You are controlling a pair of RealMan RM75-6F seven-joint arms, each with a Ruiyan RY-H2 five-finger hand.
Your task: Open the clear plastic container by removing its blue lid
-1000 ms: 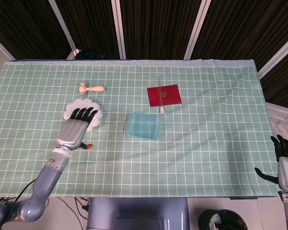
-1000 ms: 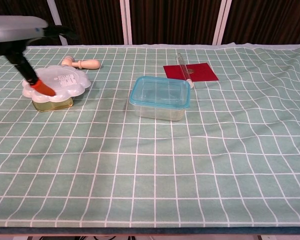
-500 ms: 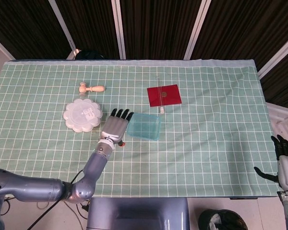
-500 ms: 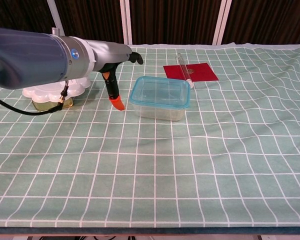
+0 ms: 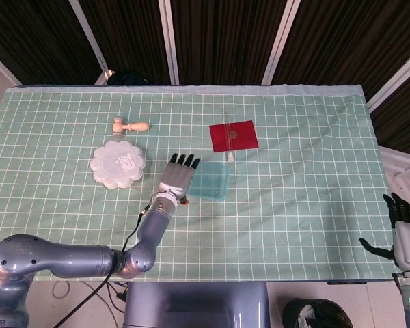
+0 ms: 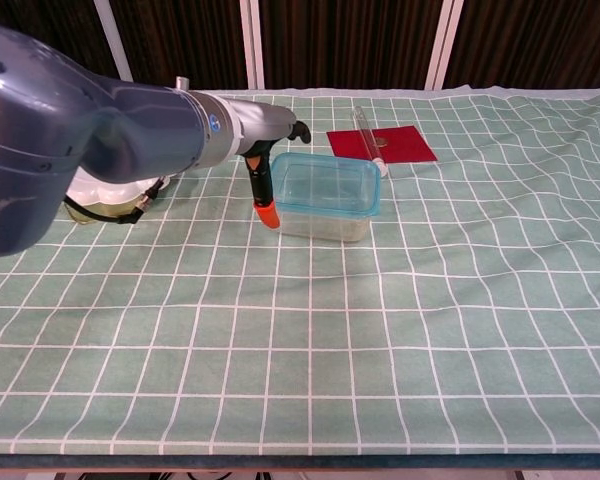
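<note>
**A:** Head view puts the left hand (image 5: 177, 179) where, relative to the clear plastic container with the blue lid (image 5: 209, 182)?

**B:** Right at that box's left edge, fingers flat and side by side, tips reaching the lid's far-left corner. Its grip holds nothing. From the chest camera the orange-tipped thumb (image 6: 266, 205) hangs down just beside the box's left wall. Whether it touches, I cannot tell.

**A:** Why there?

**B:** My guess: it is lining up on the lid's rim to catch an edge and peel it up. The lid sits fully seated on the box, so opening is not yet begun.

**A:** Anything inside?

**B:** The box looks empty through its walls.

**A:** And the right hand (image 5: 403, 225)?

**B:** Far right of the box, off the table's edge, fingers spread, holding nothing.

**A:** Other containers?

**B:** Left of the box, a white scalloped lid (image 5: 118, 163) covers a low dish; the chest camera mostly hides it behind the arm. Behind the box lies a red square card (image 5: 233, 136).
</note>
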